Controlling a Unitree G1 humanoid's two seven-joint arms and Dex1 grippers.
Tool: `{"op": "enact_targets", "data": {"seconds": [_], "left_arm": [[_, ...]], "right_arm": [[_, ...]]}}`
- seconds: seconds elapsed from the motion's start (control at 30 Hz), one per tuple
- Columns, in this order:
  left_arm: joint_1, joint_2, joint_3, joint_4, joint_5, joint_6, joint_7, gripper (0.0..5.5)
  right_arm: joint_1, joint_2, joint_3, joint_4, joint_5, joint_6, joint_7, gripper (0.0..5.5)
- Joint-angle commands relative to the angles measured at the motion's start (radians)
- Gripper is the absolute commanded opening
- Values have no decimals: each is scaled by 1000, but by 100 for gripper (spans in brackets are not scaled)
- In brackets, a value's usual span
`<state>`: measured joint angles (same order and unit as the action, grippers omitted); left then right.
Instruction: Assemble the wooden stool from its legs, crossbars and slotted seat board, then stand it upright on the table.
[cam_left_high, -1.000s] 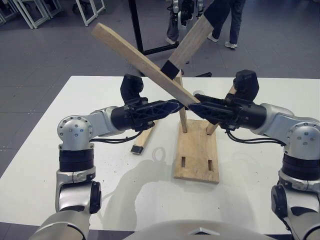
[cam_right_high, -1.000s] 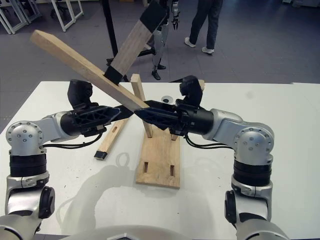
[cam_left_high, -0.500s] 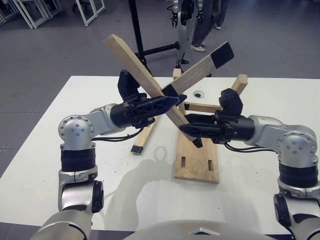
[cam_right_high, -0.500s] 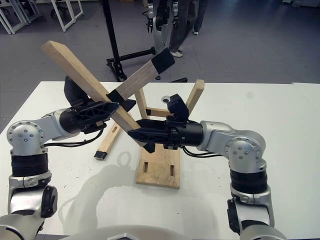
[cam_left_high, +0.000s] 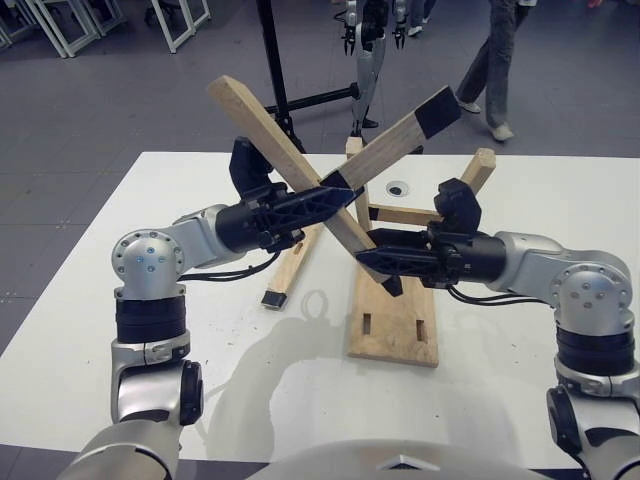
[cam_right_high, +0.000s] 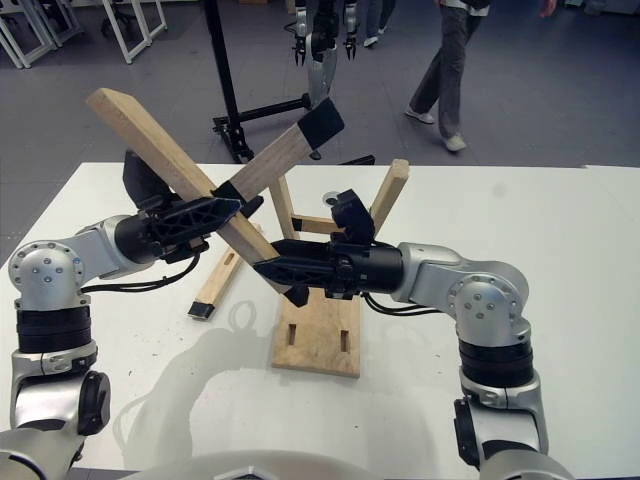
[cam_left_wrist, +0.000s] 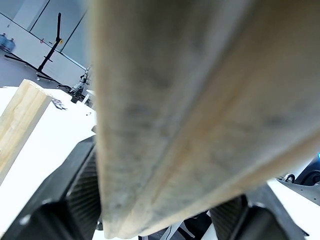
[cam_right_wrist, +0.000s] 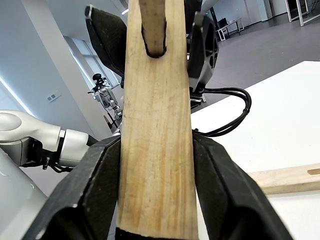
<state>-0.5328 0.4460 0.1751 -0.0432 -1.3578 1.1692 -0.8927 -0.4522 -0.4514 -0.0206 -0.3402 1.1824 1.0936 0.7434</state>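
My left gripper (cam_left_high: 333, 196) is shut on a wooden leg (cam_left_high: 395, 130) with a crossbar that points up and to the right and ends in a black tip. My right gripper (cam_left_high: 372, 250) is shut on the same leg (cam_left_high: 270, 130), which slants from upper left down to a black end above the seat board (cam_left_high: 392, 320). The crossbar joins the leg at my left gripper. In the right wrist view the crossbar's end (cam_right_wrist: 152, 20) sits in a slot of the held leg (cam_right_wrist: 157, 130). Two more legs (cam_left_high: 362, 205) joined by a crossbar (cam_left_high: 405, 213) stand at the board's far end.
Another leg (cam_left_high: 290, 268) with a black end lies flat on the white table (cam_left_high: 80, 300), left of the board. The board shows two open slots near its front edge. A black stand (cam_left_high: 275, 60) is behind the table's far edge.
My right gripper has come down and to the left with its leg, now steeper above the board. The crossbar fitted into the leg has tilted lower. Little has moved in the last half second.
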Motion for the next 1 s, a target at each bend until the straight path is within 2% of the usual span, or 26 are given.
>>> {"op": "enact_targets", "data": {"seconds": [0.03,0.2,0.4,0.57,0.73,0.9,1.0], "left_arm": [[7,10,15,-10,-17,6,-35,240],[0,38,36,37,47,-41,-62,206],[-43,94,110,127,111,-118,-100,205],[16,82,66,6,221,-211,-100,205],[120,56,-28,-128,361,-378,-181,205],[191,8,-105,-117,489,-555,-247,205],[245,-11,-164,-89,570,-665,-315,205]], "right_arm": [[9,-22,-32,14,-6,-7,-18,310],[18,-43,-29,11,-33,-17,0,419],[80,-123,-39,-6,-94,-42,40,549],[188,-231,-16,-17,-258,-77,5,550],[286,-327,42,-50,-446,-128,-23,550],[299,-303,88,-33,-588,-170,-111,550],[237,-233,51,62,-674,-199,-238,550]]}}
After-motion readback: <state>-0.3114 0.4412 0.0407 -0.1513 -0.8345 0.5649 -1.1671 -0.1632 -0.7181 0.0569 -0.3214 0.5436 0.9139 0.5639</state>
